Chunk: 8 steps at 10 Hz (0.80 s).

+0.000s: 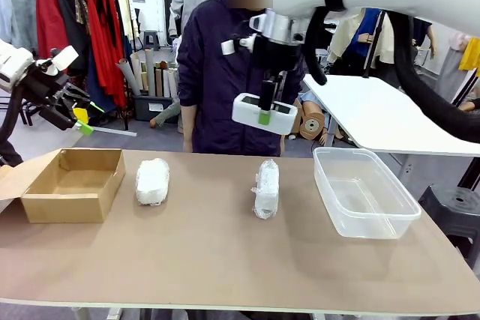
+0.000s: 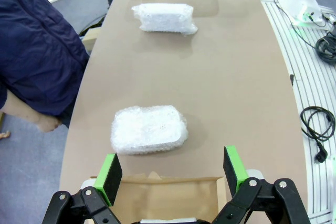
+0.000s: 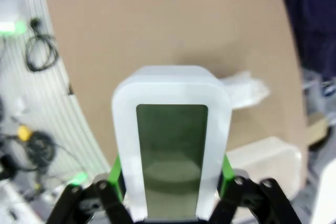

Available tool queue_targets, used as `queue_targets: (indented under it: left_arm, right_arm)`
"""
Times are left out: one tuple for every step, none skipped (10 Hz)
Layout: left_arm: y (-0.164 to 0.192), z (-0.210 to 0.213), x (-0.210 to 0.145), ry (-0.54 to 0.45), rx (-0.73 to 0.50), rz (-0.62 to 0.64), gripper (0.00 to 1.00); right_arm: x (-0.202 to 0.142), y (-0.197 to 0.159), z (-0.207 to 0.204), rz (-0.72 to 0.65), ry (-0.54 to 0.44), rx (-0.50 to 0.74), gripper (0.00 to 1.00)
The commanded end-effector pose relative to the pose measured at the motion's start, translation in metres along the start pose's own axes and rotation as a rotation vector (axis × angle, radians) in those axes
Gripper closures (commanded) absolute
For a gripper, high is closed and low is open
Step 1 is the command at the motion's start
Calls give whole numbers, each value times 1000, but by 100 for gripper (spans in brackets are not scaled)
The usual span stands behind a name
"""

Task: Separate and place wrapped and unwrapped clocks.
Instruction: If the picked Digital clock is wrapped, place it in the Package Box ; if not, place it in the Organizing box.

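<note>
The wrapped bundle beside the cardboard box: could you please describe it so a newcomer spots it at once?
On the brown table, find the open brown cardboard box at the robot's left end. Just beside it lies a lumpy bundle in whitish bubble wrap. Unlike the narrower wrapped bundle nearer the clear plastic tub, it looks broader and whiter.

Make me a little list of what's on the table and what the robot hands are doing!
Right gripper: shut on the bare white clock, high above the table
Left gripper: open, empty, up over the cardboard box
Wrapped bundles: two lying on the table, one nearer the box, one nearer the clear tub
Clear tub: looks empty
Cardboard box: open
</note>
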<state>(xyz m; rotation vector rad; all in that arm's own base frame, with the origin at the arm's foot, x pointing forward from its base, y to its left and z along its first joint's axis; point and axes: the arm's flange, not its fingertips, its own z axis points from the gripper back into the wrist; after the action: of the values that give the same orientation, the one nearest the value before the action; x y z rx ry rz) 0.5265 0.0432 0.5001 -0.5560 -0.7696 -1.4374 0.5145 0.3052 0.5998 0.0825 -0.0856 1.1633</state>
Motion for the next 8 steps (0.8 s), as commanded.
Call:
queue_targets:
  left_arm:
    - [-4,0,1,2,-3,-4,0]
    - [-4,0,1,2,-3,-4,0]
    - [-4,0,1,2,-3,-4,0]
    - [-4,0,1,2,-3,-4,0]
    - [-4,0,1,2,-3,-4,0]
    - [-4,0,1,2,-3,-4,0]
    - [-4,0,1,2,-3,-4,0]
    - [-4,0,1,2,-3,-4,0]
  right_arm:
    - [-25,-8,0,-241,-25,11,100]
    - [-47,-26,-3,-348,17,-2,100]
    - [-71,-32,-13,-468,45,-46,100]
    - [-91,-31,-16,-563,34,-76,100]
    - [-110,-24,-22,-654,-4,-50,100]
    - [-129,-21,-28,-753,-5,-52,100]
    - [-149,-26,-32,-854,3,-58,100]
    - [-167,-32,-38,-947,-16,-52,100]
